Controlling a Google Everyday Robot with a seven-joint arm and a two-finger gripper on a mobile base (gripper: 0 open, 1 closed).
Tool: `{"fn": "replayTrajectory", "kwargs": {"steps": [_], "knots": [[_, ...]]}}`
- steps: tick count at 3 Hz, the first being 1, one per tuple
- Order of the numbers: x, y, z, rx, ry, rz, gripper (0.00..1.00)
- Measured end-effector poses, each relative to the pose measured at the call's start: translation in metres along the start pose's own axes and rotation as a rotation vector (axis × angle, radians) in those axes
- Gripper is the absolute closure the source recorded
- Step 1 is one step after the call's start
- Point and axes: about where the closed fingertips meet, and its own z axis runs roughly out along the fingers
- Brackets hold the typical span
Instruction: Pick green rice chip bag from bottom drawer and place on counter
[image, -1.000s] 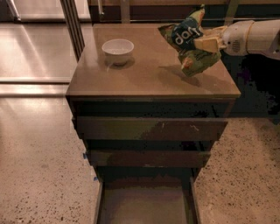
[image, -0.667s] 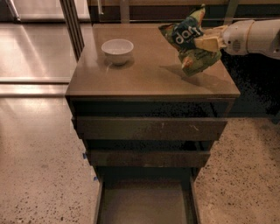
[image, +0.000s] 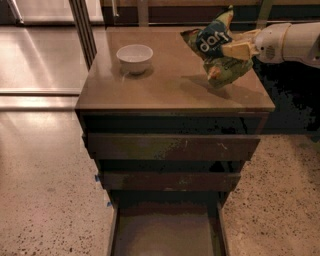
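The green rice chip bag (image: 218, 47), crinkly with a dark blue round patch and white letters, hangs upright over the right part of the brown counter (image: 165, 82), its lower corner at or just above the surface. My gripper (image: 234, 50) comes in from the right on a white arm and is opening at the bag's right side. The bottom drawer (image: 167, 230) is pulled open at the bottom of the view, its brown floor bare.
A white bowl (image: 134, 57) stands on the counter's back left. Two narrower drawers (image: 172, 147) with scuffed dark fronts sit above the open one. Speckled terrazzo floor (image: 45, 200) surrounds the cabinet. A metal pole (image: 82, 27) rises at the back left.
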Motion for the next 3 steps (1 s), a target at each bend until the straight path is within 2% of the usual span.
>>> {"fn": "replayTrajectory", "kwargs": {"steps": [1,2,3], "knots": [[0.0,0.0,0.0,0.0,0.0,0.0,0.12],[0.0,0.0,0.0001,0.0,0.0,0.0,0.0],[0.0,0.0001,0.0001,0.0,0.0,0.0,0.0]]}}
